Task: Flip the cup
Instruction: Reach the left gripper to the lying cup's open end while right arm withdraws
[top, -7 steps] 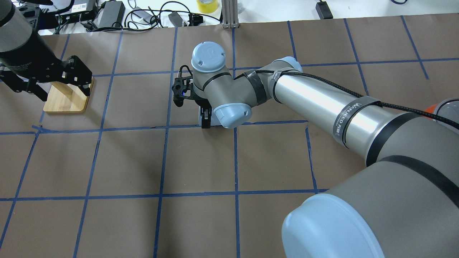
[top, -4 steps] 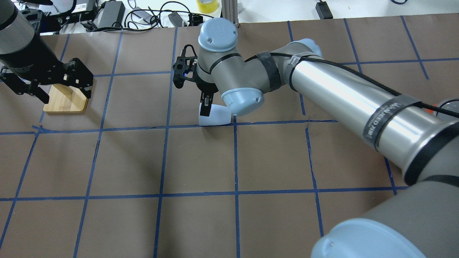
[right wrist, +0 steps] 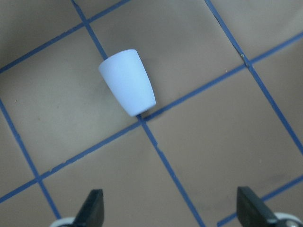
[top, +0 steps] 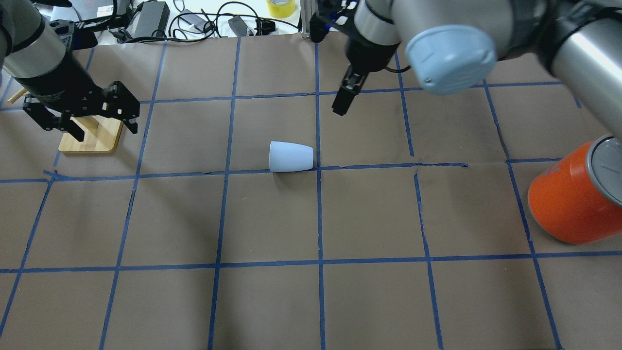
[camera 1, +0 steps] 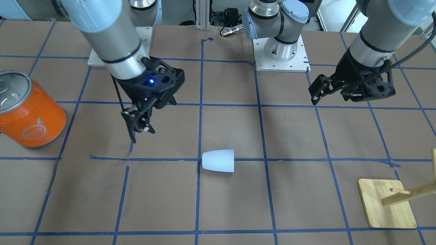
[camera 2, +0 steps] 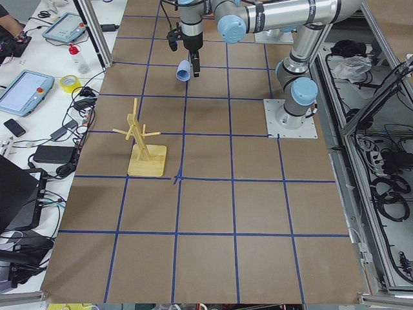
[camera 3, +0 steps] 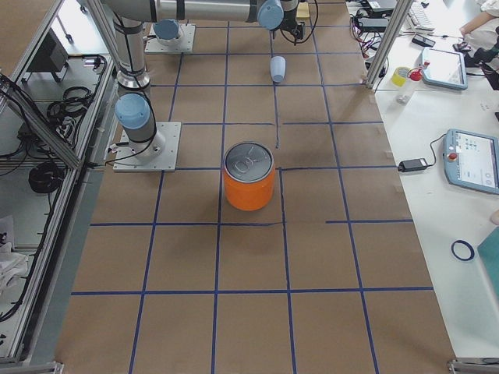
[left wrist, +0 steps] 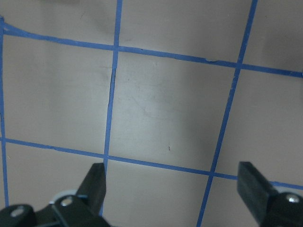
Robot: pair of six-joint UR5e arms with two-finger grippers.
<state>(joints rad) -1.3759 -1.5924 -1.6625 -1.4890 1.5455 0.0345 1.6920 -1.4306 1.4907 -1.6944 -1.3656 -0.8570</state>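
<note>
1. The cup [top: 290, 157] is seen lying on its side on the desk [top: 369, 214], beside a crossing of blue tape lines [top: 318, 167], and is touched by neither arm.
2. The right pincer [right wrist: 170, 193] is held raised and clear of the cup. Its fingers are spread and nothing is pinched.
3. The left pincer [left wrist: 175, 172] is likewise spread and empty. It is kept well apart from the cup, near the wooden stand [top: 97, 141].
4. The flip is judged unfinished, since the cup is stood on neither its base nor its rim.
5. As judged, the following is left to be done: the cup must be pinched across its wall, turned, stood on end and released.
</note>
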